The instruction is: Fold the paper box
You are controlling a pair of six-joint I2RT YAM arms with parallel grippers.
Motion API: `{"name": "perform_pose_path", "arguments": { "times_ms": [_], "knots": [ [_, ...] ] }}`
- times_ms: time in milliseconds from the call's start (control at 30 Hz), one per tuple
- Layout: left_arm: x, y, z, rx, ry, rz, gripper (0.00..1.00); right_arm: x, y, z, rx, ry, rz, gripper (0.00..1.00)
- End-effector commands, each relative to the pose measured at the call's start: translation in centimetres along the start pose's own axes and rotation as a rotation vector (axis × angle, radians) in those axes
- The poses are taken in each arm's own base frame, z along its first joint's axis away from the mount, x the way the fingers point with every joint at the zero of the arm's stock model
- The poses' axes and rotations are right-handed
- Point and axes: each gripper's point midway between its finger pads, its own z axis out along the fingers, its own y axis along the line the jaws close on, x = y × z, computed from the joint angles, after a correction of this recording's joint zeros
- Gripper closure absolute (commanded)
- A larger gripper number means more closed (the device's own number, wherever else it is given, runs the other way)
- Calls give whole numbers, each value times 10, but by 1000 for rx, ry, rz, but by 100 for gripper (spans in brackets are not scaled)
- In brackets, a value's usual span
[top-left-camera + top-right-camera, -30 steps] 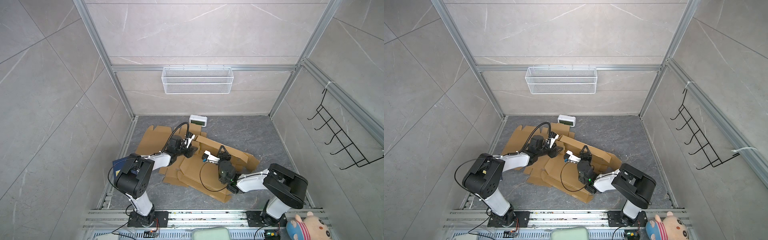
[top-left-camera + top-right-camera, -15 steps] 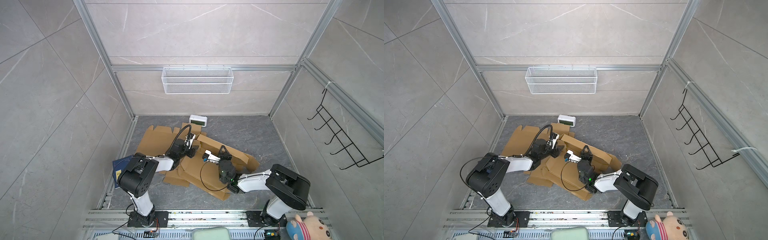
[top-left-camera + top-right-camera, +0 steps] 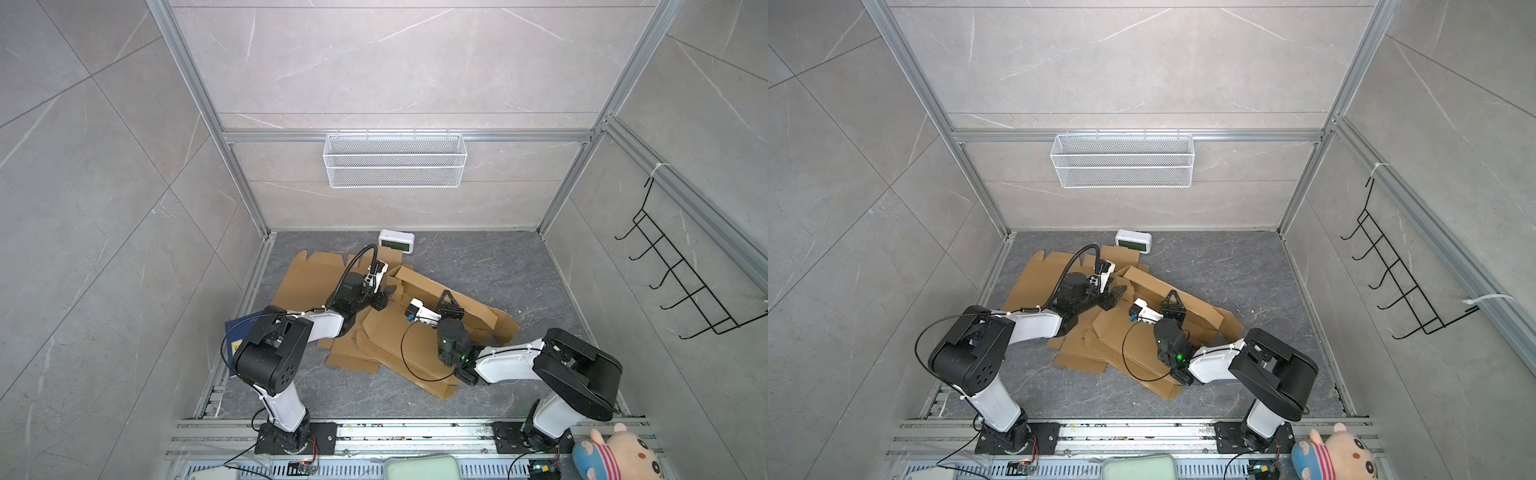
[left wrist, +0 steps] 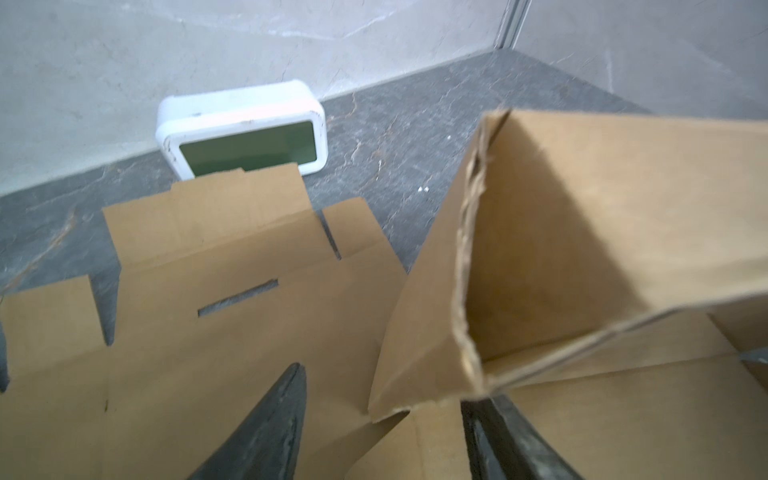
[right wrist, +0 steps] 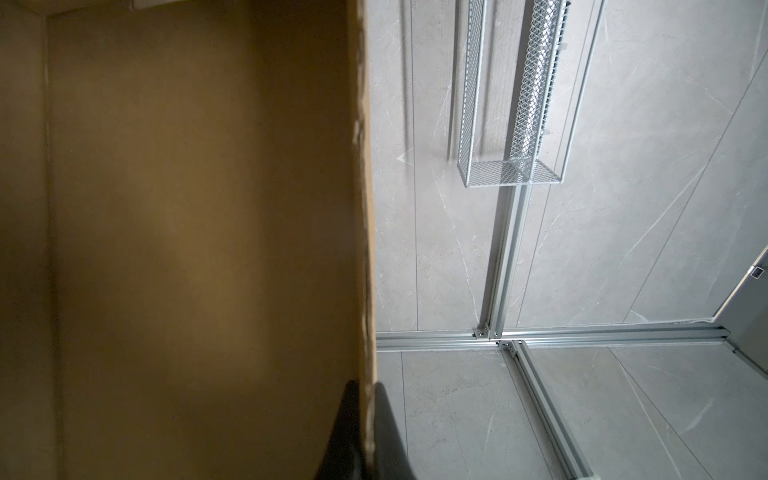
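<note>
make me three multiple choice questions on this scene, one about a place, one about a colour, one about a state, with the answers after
1. The white digital clock stands
A) on the floor, beyond the cardboard box
B) on top of the box
C) held up in the air

2. The wire basket is
A) black
B) white
C) blue

3. The right fingers are
A) open and empty
B) shut on the clock
C) shut on a raised edge of the box

Answers:
1 A, because both top views show it on bare floor past the cardboard.
2 B, because its mesh is white in both top views.
3 C, because the right wrist view shows them clamped on the cardboard edge.
</note>
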Motion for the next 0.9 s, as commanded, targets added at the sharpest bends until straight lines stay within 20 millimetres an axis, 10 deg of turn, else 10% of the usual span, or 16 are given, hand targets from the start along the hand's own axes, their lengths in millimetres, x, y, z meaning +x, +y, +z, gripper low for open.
{"name": "perform_pose_path", "arguments": {
  "times_ms": [0,433,867],
  "knots": [
    [-55,-2,3,38,-189,57,37,-4,17,-3,-62,-34,-25,100],
    [-53,-15,23,148,-169,97,40,-2,25,-1,-126,-33,-6,100],
    [-39,6,29,-108,-112,75,77,-1,18,3,-134,-12,25,100]
  ]
}}
